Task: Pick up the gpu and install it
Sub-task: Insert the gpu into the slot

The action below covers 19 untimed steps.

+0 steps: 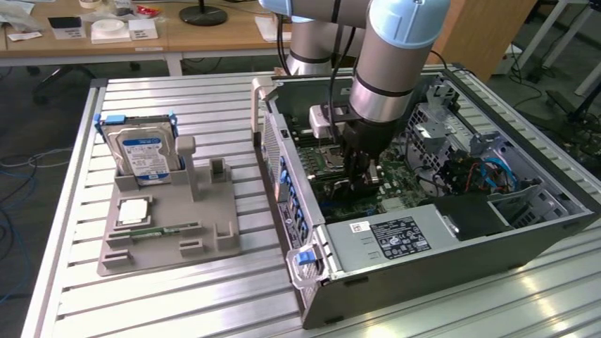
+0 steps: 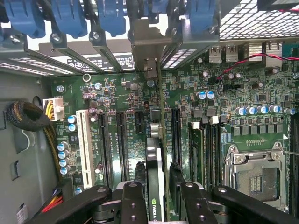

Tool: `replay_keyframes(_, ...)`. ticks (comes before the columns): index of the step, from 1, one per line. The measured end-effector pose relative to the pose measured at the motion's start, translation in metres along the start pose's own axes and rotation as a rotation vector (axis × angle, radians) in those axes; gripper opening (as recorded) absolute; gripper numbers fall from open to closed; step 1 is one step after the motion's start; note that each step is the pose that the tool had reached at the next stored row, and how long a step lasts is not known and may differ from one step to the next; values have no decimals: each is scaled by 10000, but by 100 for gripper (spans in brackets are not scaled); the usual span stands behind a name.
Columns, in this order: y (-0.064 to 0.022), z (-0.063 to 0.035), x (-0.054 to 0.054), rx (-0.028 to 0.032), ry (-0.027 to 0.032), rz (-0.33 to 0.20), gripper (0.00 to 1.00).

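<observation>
My gripper (image 2: pixel 158 198) reaches down inside the open computer case (image 1: pixel 526 232), over the green motherboard (image 2: pixel 117 100). It is shut on the gpu (image 2: pixel 155 161), which I see edge-on as a thin card with a silver strip, standing upright between the two black fingers (image 2: pixel 135 198). The card runs along the long black expansion slots, and its far end meets the metal bracket openings at the case's rear wall (image 2: pixel 150 70). In the exterior view the gripper (image 1: pixel 362 182) hangs low over the board in the middle of the case.
On the exterior view's left, a grey fixture (image 1: pixel 169 232) holds a silver hard drive (image 1: pixel 141 151) and a small memory stick (image 1: pixel 165 230). Inside the case are the power supply (image 1: pixel 395 236), a CPU socket (image 2: pixel 254 175), a white slot (image 2: pixel 85 144) and blue slot clips (image 2: pixel 107 16).
</observation>
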<state>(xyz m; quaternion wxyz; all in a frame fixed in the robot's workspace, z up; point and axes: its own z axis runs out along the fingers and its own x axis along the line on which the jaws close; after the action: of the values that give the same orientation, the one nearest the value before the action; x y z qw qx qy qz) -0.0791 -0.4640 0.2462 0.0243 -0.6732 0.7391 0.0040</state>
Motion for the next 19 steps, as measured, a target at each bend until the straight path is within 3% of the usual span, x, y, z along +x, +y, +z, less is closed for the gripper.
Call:
replay_keyframes(6,0,0,0,0,1,0,35)
replay_keyframes(8,0,-1,1,-1,3,-1,27)
replay_keyframes(19,0,1,0,0,-1,0,27)
